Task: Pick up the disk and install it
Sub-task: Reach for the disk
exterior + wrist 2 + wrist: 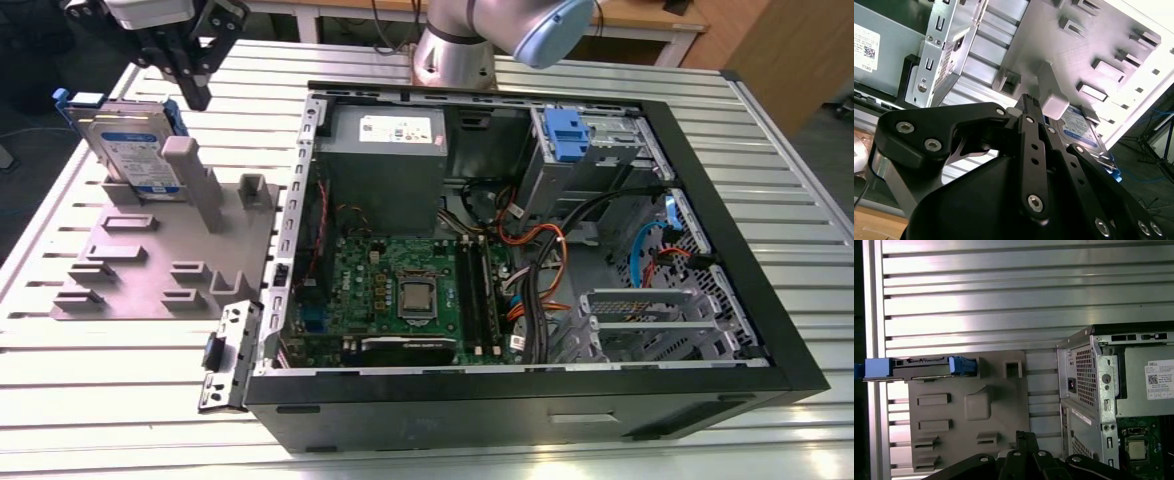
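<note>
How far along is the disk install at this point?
Done: nothing that shows. The disk stands upright in the grey holder, outside the case. In hand: the gripper hangs close by the disk's top edge, shut and holding nothing. Left: the disk is not yet grasped, lifted or fitted into the case.

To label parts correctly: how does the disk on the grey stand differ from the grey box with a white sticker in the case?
The disk is thin and flat; the grey box is far bulkier. The disk stands on edge in the grey stand, outside the case; the grey box sits inside it. The disk has blue plastic edges; the grey box has none. Both are rectangular with labels.
</note>
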`<state>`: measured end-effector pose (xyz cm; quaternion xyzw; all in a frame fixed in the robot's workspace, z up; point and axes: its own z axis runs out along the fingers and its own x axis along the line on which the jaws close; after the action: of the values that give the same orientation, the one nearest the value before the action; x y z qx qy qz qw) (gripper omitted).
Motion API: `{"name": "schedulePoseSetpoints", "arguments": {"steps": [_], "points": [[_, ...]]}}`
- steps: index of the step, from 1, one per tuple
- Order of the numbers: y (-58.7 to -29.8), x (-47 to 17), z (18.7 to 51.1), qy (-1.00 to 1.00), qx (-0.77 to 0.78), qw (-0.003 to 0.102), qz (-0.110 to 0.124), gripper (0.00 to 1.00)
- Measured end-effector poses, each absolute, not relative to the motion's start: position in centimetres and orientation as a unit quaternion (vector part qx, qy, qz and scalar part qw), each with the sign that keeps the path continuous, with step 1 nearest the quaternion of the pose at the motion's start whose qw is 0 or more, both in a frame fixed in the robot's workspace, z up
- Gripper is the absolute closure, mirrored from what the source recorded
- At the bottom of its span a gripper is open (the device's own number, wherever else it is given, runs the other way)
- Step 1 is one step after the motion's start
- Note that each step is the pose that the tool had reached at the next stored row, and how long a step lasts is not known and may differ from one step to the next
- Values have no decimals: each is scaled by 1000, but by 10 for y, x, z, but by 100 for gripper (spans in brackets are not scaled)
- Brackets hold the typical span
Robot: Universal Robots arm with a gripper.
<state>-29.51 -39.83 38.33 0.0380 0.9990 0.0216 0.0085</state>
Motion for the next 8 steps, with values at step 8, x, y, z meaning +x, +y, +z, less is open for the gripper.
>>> {"name": "schedulePoseSetpoints", "arguments": {"steps": [8], "points": [[-398, -302, 383, 999, 38, 8, 22, 89]]}}
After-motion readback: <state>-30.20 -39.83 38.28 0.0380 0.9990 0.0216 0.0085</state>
